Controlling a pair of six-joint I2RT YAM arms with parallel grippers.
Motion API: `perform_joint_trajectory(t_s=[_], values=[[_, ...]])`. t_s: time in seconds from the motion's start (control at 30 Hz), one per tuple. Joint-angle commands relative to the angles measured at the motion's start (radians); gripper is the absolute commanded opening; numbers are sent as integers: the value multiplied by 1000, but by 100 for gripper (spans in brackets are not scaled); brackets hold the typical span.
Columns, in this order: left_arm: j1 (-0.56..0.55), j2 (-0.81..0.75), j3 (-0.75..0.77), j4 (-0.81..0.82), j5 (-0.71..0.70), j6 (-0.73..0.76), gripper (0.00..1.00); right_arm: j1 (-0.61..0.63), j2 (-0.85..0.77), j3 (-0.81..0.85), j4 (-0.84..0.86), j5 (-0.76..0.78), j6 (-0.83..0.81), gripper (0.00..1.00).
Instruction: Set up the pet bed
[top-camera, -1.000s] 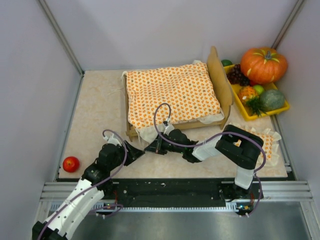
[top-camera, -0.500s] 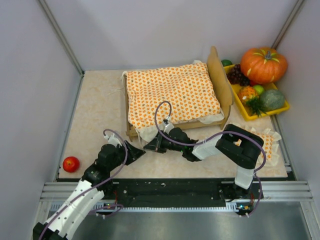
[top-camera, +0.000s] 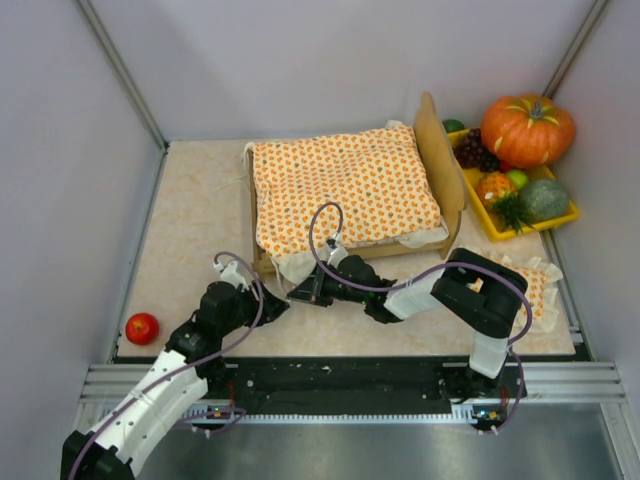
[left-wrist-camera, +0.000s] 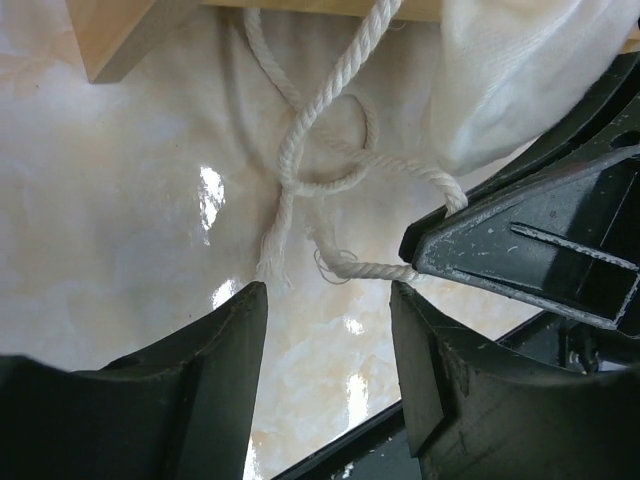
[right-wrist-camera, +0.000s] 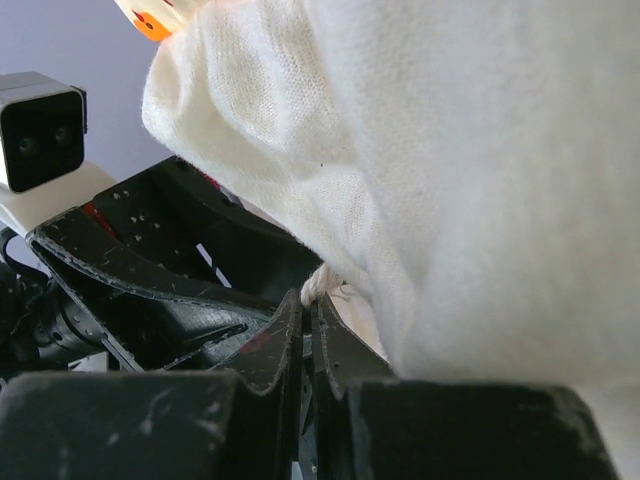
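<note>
Pet bed (top-camera: 441, 165) stands at the back middle of the table (top-camera: 200, 215), with its tall headboard on the right side, and the orange-dotted bedspread (top-camera: 345, 190) covers it. Both grippers are close together at its near left corner. The right gripper (top-camera: 300, 292) is just beside this corner, under the white ruffle (top-camera: 292, 266). Its jaws are pressed together on a white cord (left-wrist-camera: 322, 165) that comes down past the frame edge; where the cord is fastened I cannot see well. The left gripper (left-wrist-camera: 328, 305) is a little nearer to the table's front edge, apart from the bed, with its jaws spread and nothing between them. The frayed end of the cord lies just in front of its fingertips. A red apple (top-camera: 142, 327) lies well to the left.
</note>
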Motion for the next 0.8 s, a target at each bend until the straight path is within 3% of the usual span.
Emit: perform_joint_trajectory(t_s=[0.0, 0.53, 0.77], values=[[-4, 37, 49, 69, -20, 89, 56, -10, -40, 29, 17, -11, -17, 0], [-4, 55, 46, 141, 115, 248, 60, -9, -61, 46, -41, -1, -50, 0], [-4, 118, 42, 200, 174, 277, 56, -9, -64, 56, -46, -16, -54, 0]])
